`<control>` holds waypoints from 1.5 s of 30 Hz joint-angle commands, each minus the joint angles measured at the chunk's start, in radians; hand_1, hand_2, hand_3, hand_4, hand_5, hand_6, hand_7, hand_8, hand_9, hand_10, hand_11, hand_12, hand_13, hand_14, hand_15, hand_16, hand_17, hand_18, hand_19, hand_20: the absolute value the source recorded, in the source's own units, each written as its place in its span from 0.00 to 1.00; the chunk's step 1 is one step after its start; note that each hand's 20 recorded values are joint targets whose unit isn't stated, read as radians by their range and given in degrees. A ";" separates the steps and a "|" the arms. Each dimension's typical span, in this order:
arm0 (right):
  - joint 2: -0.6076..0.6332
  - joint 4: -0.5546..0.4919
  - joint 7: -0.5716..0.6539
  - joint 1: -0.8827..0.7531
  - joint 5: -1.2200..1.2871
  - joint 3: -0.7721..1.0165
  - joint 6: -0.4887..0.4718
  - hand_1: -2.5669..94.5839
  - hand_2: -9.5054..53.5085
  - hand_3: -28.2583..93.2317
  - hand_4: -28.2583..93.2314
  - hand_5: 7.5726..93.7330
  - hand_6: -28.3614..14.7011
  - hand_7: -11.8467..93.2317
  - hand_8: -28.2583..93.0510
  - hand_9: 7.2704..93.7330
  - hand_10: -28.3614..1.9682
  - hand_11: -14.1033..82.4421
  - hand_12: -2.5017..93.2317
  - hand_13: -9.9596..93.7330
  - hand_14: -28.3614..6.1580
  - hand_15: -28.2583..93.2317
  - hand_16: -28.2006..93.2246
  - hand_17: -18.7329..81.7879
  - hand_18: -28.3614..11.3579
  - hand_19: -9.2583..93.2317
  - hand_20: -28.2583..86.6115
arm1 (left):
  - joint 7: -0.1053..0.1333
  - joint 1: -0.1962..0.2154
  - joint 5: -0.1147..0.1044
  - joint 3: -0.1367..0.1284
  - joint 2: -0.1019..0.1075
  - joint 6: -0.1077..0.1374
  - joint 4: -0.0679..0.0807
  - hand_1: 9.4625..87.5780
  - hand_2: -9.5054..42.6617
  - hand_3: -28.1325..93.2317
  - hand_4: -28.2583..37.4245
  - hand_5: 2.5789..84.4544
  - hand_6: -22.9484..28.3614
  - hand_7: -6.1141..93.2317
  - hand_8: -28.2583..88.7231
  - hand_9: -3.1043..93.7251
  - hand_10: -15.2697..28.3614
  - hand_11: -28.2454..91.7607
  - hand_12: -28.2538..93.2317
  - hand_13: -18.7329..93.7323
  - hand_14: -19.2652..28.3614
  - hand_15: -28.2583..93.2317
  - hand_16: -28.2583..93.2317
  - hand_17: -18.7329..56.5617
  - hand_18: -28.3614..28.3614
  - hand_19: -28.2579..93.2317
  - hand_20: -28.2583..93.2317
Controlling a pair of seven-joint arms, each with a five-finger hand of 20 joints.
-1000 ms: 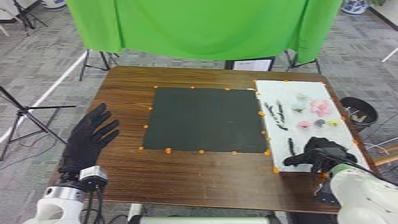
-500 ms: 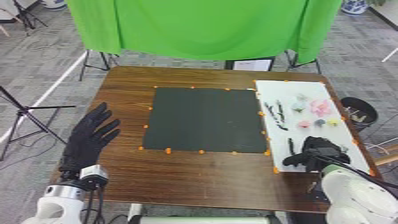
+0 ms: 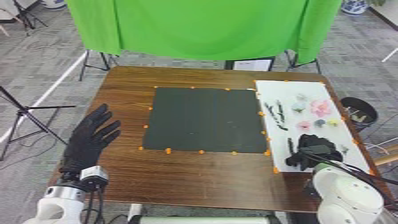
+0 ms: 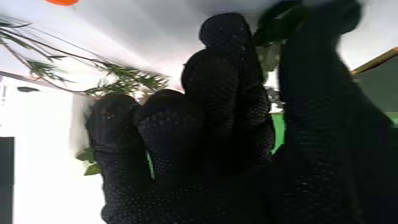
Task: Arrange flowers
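Right hand (image 3: pixel 313 151) has edged leftward, dimpled fabric fingers (image 4: pixel 169 122) together, those of the left hand (image 3: pixel 84 145) apart.

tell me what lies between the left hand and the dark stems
In the head view, brown table comes first beside the left hand, then the dark mat, orange markers, and the edge of the white sheet holding the stems.

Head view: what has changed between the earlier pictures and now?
The right hand has shifted a little to the left over the white sheet; I can't tell whether it has taken hold of anything. The left hand and the pink flower stayed put.
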 commanded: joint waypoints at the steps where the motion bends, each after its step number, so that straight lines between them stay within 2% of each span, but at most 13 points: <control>1: -0.005 0.059 -0.108 -0.087 0.037 -0.012 -0.021 0.53 0.00 0.86 0.00 0.78 0.70 0.53 0.31 0.87 0.71 0.62 0.58 0.82 0.60 0.86 0.51 0.62 0.21 1.00 0.71 | -0.013 0.008 -0.001 0.004 -0.009 -0.004 -0.001 0.23 0.08 0.80 0.07 0.31 0.51 0.28 0.15 0.26 0.60 0.40 0.38 0.34 0.74 0.49 0.24 0.15 0.91 0.55 0.31; 7: -0.006 0.078 -0.204 -0.127 0.084 0.019 0.041 0.47 0.00 0.94 0.06 0.73 0.66 0.59 0.39 0.84 0.65 0.67 0.64 0.78 0.55 0.91 0.55 0.57 0.21 1.00 0.77 | -0.012 0.006 -0.003 0.004 -0.010 -0.006 0.002 0.23 0.08 0.80 0.07 0.32 0.51 0.28 0.15 0.26 0.60 0.41 0.38 0.34 0.74 0.49 0.24 0.15 0.91 0.55 0.31; 12: -0.002 0.083 -0.240 -0.142 0.106 0.037 0.131 0.35 0.01 1.00 0.18 0.68 0.60 0.69 0.46 0.80 0.61 0.83 0.64 0.76 0.48 0.96 0.55 0.55 0.17 1.00 0.85 | -0.008 0.007 -0.005 0.000 -0.007 0.000 0.001 0.23 0.08 0.80 0.07 0.32 0.51 0.28 0.15 0.26 0.60 0.41 0.38 0.34 0.74 0.49 0.24 0.14 0.92 0.57 0.31; 15: -0.001 0.072 -0.235 -0.146 0.118 0.055 0.195 0.26 0.18 1.00 0.27 0.69 0.60 0.71 0.51 0.80 0.60 0.91 0.62 0.77 0.47 1.00 0.56 0.56 0.15 1.00 0.90 | -0.009 0.011 -0.004 -0.005 -0.004 0.002 -0.002 0.23 0.08 0.80 0.07 0.32 0.51 0.28 0.15 0.26 0.60 0.41 0.38 0.34 0.74 0.49 0.24 0.14 0.92 0.57 0.31; 18: 0.002 0.052 -0.221 -0.141 0.122 0.075 0.254 0.22 0.25 1.00 0.33 0.71 0.60 0.71 0.51 0.82 0.59 0.93 0.61 0.79 0.48 1.00 0.56 0.58 0.14 1.00 0.92 | -0.005 0.013 -0.006 -0.009 0.000 0.001 -0.004 0.23 0.08 0.80 0.07 0.32 0.51 0.28 0.15 0.26 0.61 0.40 0.38 0.34 0.75 0.49 0.24 0.14 0.92 0.57 0.31; 29: 0.011 -0.024 -0.162 -0.103 0.235 0.146 0.420 0.23 0.15 1.00 0.38 0.76 0.59 0.69 0.54 0.87 0.59 0.93 0.62 0.85 0.50 1.00 0.57 0.64 0.12 1.00 0.95 | 0.004 0.023 -0.005 -0.026 0.017 0.010 -0.013 0.23 0.08 0.80 0.06 0.32 0.51 0.28 0.15 0.26 0.61 0.40 0.38 0.34 0.75 0.49 0.24 0.14 0.92 0.58 0.30; 30: 0.012 -0.028 -0.146 -0.095 0.229 0.142 0.411 0.24 0.15 1.00 0.38 0.76 0.59 0.69 0.54 0.88 0.59 0.92 0.62 0.85 0.50 1.00 0.57 0.64 0.12 1.00 0.95 | 0.005 0.023 -0.004 -0.026 0.018 0.011 -0.013 0.23 0.08 0.81 0.06 0.32 0.51 0.28 0.15 0.26 0.61 0.40 0.38 0.34 0.75 0.49 0.24 0.14 0.92 0.58 0.30; 32: -0.002 -0.050 -0.111 -0.084 0.224 0.168 0.259 0.25 0.12 1.00 0.37 0.76 0.59 0.68 0.54 0.88 0.59 0.92 0.63 0.85 0.50 1.00 0.57 0.64 0.11 1.00 0.95 | 0.002 0.020 -0.005 -0.026 0.018 0.008 -0.011 0.22 0.08 0.81 0.06 0.32 0.51 0.28 0.15 0.26 0.61 0.40 0.38 0.34 0.75 0.49 0.24 0.14 0.92 0.58 0.30; 34: -0.010 -0.059 -0.067 -0.078 0.213 0.167 0.210 0.31 0.04 1.00 0.24 0.73 0.61 0.68 0.51 0.85 0.61 0.90 0.63 0.82 0.51 1.00 0.55 0.63 0.13 1.00 0.93 | 0.001 0.021 -0.004 -0.026 0.017 0.006 -0.011 0.22 0.08 0.81 0.06 0.32 0.51 0.27 0.15 0.26 0.60 0.40 0.38 0.34 0.75 0.49 0.24 0.14 0.92 0.58 0.30; 35: -0.020 -0.075 -0.032 -0.068 0.222 0.182 0.096 0.34 0.02 0.99 0.18 0.72 0.63 0.66 0.48 0.84 0.60 0.89 0.62 0.82 0.51 0.99 0.56 0.62 0.14 1.00 0.92 | -0.002 0.021 -0.004 -0.026 0.016 0.006 -0.012 0.22 0.08 0.81 0.06 0.32 0.51 0.27 0.15 0.26 0.60 0.40 0.38 0.35 0.75 0.49 0.24 0.14 0.92 0.58 0.30; 37: -0.028 -0.085 -0.003 -0.066 0.231 0.188 0.050 0.31 0.00 0.94 0.05 0.71 0.63 0.57 0.37 0.78 0.59 0.88 0.60 0.78 0.49 0.97 0.57 0.59 0.14 1.00 0.88 | -0.002 0.022 -0.005 -0.025 0.017 0.008 -0.011 0.22 0.08 0.81 0.06 0.32 0.51 0.27 0.15 0.26 0.60 0.40 0.38 0.34 0.75 0.49 0.24 0.14 0.92 0.58 0.30; 40: -0.028 -0.097 0.020 -0.066 0.208 0.185 -0.019 0.24 0.00 0.91 0.01 0.71 0.61 0.49 0.16 0.74 0.56 0.86 0.62 0.76 0.48 0.96 0.57 0.56 0.14 1.00 0.85 | -0.002 0.026 -0.005 -0.029 0.015 0.004 -0.012 0.22 0.08 0.81 0.06 0.32 0.51 0.27 0.15 0.26 0.60 0.40 0.38 0.35 0.75 0.49 0.24 0.14 0.92 0.58 0.30; 45: -0.036 -0.096 0.025 -0.058 0.231 0.170 -0.116 0.23 0.00 0.83 0.00 0.68 0.59 0.41 0.15 0.69 0.51 0.85 0.63 0.73 0.45 0.96 0.57 0.53 0.12 1.00 0.83 | -0.005 0.023 -0.004 -0.027 0.015 0.004 -0.010 0.23 0.08 0.81 0.06 0.32 0.51 0.27 0.15 0.26 0.60 0.40 0.38 0.34 0.75 0.49 0.24 0.14 0.92 0.58 0.30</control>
